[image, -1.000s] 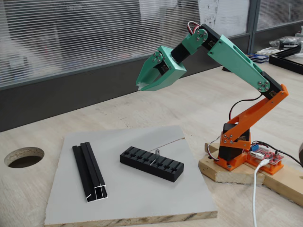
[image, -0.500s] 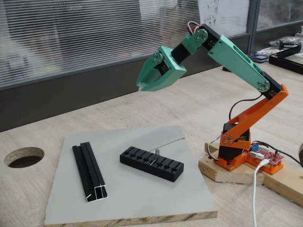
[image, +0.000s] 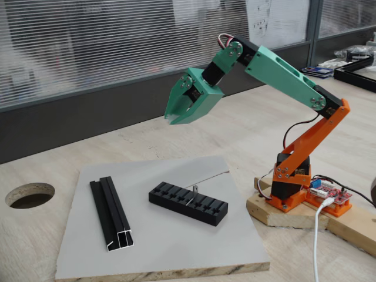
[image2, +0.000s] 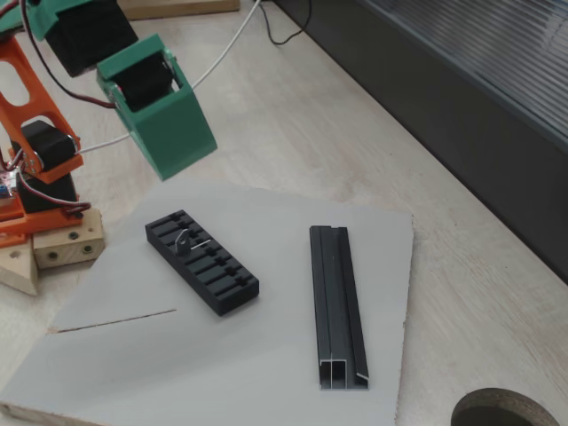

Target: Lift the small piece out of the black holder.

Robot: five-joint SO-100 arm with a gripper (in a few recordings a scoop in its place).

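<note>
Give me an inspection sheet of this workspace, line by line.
Surface: grey board lying on a wooden table.
Job's things: holder on the board; piece standing in a slot.
Clutter: black rail left of the holder; round hole in the table.
Gripper: gripper in the air above the board, holding nothing; shut.
Cables: white cable at the arm's base.
Surroundings: window blinds behind.

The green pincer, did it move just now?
Yes. The green pincer went down and left, closer to the black slotted holder, which stayed put.
</note>
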